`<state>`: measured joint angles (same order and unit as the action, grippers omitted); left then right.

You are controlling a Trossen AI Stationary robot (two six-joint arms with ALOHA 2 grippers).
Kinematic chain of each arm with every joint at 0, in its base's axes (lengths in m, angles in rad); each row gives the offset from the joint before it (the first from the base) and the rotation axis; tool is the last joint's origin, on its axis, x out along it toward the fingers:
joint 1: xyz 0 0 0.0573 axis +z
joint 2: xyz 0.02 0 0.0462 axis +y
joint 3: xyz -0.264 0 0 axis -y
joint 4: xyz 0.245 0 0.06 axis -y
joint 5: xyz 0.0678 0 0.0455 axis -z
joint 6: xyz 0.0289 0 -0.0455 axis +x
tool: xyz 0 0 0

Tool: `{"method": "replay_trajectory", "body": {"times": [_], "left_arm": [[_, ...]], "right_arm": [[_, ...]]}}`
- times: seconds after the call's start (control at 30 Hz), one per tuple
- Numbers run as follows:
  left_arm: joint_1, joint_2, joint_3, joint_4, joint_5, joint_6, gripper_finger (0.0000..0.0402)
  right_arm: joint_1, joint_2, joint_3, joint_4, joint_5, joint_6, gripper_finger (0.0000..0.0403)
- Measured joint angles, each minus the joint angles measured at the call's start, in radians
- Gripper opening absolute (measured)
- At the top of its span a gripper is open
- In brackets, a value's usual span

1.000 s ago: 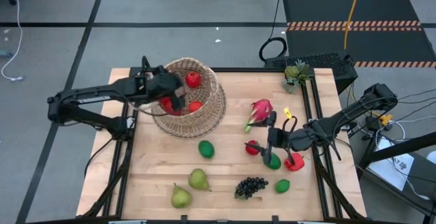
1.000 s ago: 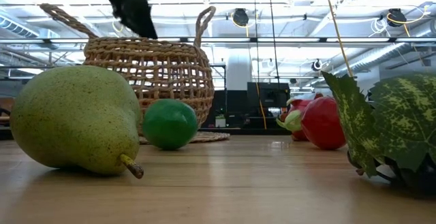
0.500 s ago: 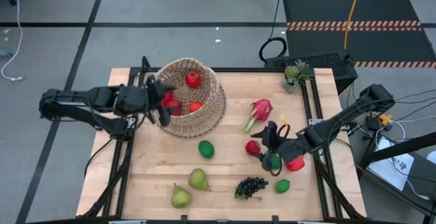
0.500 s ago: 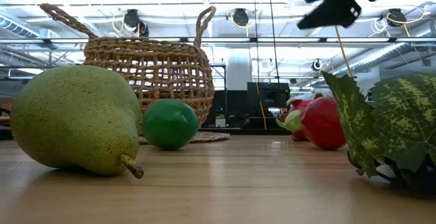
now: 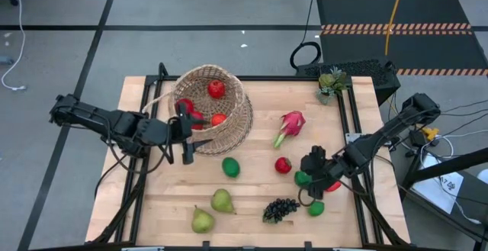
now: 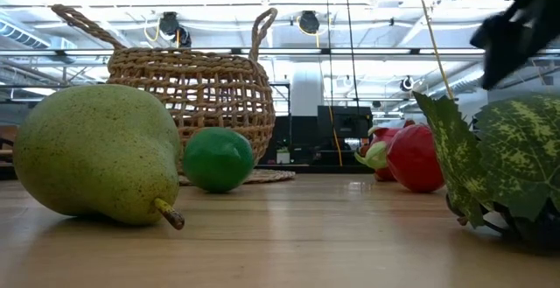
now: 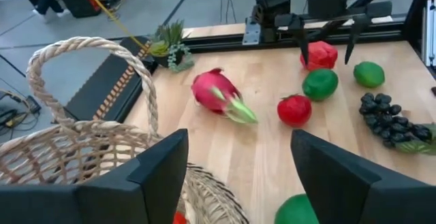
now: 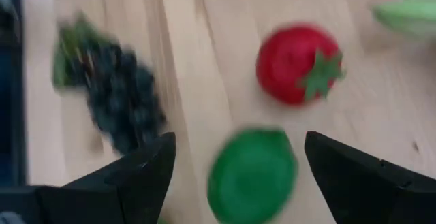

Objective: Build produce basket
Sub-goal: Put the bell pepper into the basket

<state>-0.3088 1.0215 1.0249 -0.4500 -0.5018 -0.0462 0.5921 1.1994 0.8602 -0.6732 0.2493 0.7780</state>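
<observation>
Right end effector (image 5: 308,181), jaws spread and empty, is hovering over the green lime (image 5: 303,178) lower right of centre on the bench (image 5: 252,205); likely light, hard, slick, so grip across its middle; left end effector (image 5: 187,133) is hanging part-open, empty, beside the basket (image 5: 236,121).

The basket (image 5: 212,108) stands at the table's (image 5: 252,205) far left part, with four fruits (image 5: 216,89) inside it. The left gripper (image 5: 187,133) hangs just beside the basket's near left rim. A lime (image 5: 231,166) lies just in front of the basket, two pears (image 5: 222,201) nearer the front edge. The dragon fruit (image 5: 290,123) lies right of the basket, a tomato (image 5: 283,165) in front of it. The right gripper (image 5: 312,176) hovers over another lime (image 5: 303,178), seemingly not touching. The grapes (image 5: 280,208) lie front centre, a potted plant (image 5: 330,82) in the far right corner.
</observation>
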Motion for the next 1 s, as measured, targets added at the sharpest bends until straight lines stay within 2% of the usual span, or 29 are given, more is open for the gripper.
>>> {"method": "replay_trajectory", "body": {"times": [0.13, 0.3, 0.47, 0.63, 0.77, 1.0], "left_arm": [[-0.001, 0.001, 0.0, -0.004, 0.001, 0.0, 0.0253], [-0.001, 0.001, 0.0, -0.02, 0.002, 0.009, 0.0253], [-0.001, 0.001, 0.0, -0.036, 0.003, 0.011, 0.0253], [0.0, 0.001, 0.0, -0.049, 0.003, 0.009, 0.0253], [0.0, 0.001, 0.0, -0.05, 0.003, 0.009, 0.0253], [0.0, 0.001, 0.0, -0.05, 0.003, 0.008, 0.0253]], "right_arm": [[0.007, -0.003, 0.002, -0.111, -0.088, -0.06, 0.0322], [0.006, -0.003, 0.002, -0.153, -0.174, -0.117, 0.0322], [0.017, -0.003, 0.002, -0.19, -0.208, -0.192, 0.033], [0.04, -0.003, -0.022, -0.272, -0.254, -0.189, 0.0351], [0.057, -0.003, -0.052, -0.261, -0.307, -0.177, 0.0365], [0.096, -0.002, -0.09, -0.259, -0.326, -0.196, 0.038]]}}
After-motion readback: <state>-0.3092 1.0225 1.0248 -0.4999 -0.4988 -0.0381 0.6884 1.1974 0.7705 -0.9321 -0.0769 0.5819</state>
